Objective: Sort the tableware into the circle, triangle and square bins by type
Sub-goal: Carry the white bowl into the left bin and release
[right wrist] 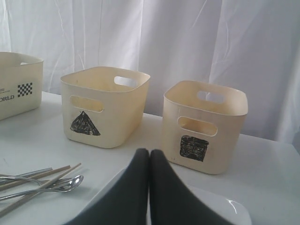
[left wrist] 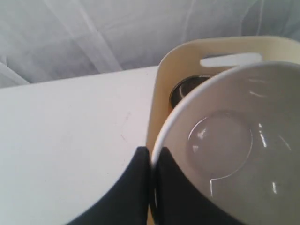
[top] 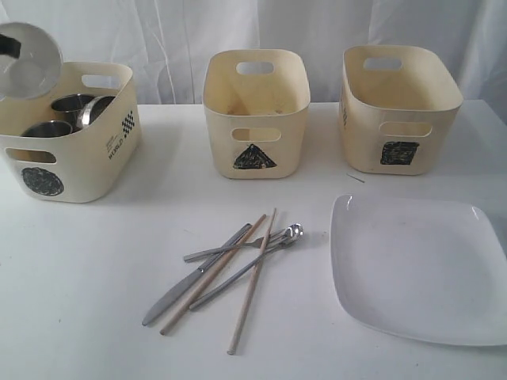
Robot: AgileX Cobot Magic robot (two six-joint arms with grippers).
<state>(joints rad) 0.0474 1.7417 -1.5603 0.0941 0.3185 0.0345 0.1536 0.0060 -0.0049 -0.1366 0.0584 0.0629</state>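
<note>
All 4 jaws are smooth, matte black and tapered.

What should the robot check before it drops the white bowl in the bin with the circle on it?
1. The left gripper pinches the white bowl by its rim: ok.
2. The bowl hangs above the circle bin: ok.
3. Bowl centred over the opening: cannot tell.
4. Room left beside the steel cups inside: cannot tell.
5. Circle bin stands upright: ok.
6. The right gripper is shut, away short of the plate: ok.
</note>
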